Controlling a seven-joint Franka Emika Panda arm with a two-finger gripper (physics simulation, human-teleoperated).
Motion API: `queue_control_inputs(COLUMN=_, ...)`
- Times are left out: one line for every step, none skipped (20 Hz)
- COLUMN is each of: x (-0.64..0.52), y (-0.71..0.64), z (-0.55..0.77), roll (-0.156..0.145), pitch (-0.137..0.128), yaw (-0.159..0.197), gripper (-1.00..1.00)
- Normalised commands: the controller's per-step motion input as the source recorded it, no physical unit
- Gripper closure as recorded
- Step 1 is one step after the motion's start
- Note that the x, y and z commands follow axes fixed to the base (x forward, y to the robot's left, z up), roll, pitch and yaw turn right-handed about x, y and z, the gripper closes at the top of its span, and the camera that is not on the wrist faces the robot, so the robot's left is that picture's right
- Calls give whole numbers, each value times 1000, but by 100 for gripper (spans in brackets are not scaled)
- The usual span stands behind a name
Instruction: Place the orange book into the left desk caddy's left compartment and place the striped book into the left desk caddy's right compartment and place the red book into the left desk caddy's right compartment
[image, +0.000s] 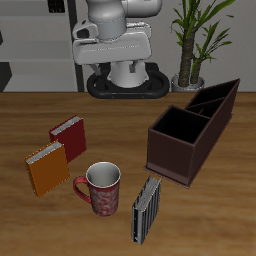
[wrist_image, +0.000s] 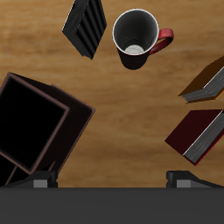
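No legible text, labels, brands, numbers or signs anywhere. Checked covers of orange book (image: 46, 168), red book (image: 71, 137), striped book (image: 147, 208); also mug (image: 101, 188) and left desk caddy (image: 192, 130). Patterns only.

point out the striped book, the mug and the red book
striped book (image: 147, 209), exterior view, on its striped cover
mug (image: 103, 190), exterior view, on its outer wall
red book (image: 70, 137), exterior view, middle of its cover
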Motion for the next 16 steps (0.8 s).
queue_control_inputs(x=329, y=-480, z=228, roll=52, pitch=-31, yaw=-56, gripper=-100)
queue_control_inputs(x=168, y=-205, z=83, roll=47, pitch=-24, yaw=65, gripper=-100)
queue_control_inputs(x=453, y=-933, z=274, roll=-169, pitch=-22, yaw=-23, gripper=-100)
queue_control_inputs(x=353, y=-574, z=246, roll=-36, pitch=-65, yaw=-13, gripper=-100)
queue_control_inputs(x=421, y=-523, z=70, roll=7, pitch=44, yaw=94, gripper=-100)
queue_control_inputs(x=424, y=-702, z=134, roll=-116, pitch=47, yaw=-111, gripper=-100)
queue_control_inputs(x=534, y=-735, z=277, roll=-105, pitch=-125, yaw=87, gripper=-100)
queue_control_inputs(x=474, y=-601, z=56, roll=31, pitch=62, yaw=-63, gripper=-100)
queue_control_inputs(x=514, y=-764, z=119, roll=-137, pitch=44, yaw=-128, gripper=-100)
queue_control_inputs(x=340, y=-428, z=192, roll=-33, pitch=-152, yaw=170, gripper=-100)
queue_control_inputs(x=534, y=-811, z=19, roll=-149, pitch=16, yaw=-20, gripper=-100)
queue_control_inputs(x=485, y=-533, z=-42, roll=9, pitch=84, yaw=-173, gripper=-100)
queue_control_inputs(x=406, y=-539, z=18, roll=-42, pitch=-19, yaw=-42, gripper=-100)
queue_control_inputs(x=458, y=-581, z=-75, roll=-103, pitch=-10, yaw=-17, gripper=-100)
queue_control_inputs(x=181, y=-206, z=-101, roll=-3, pitch=39, yaw=-21, gripper=-100)
queue_control_inputs(x=-32, y=17, z=-6, roll=0, pitch=0, yaw=0, gripper=-100)
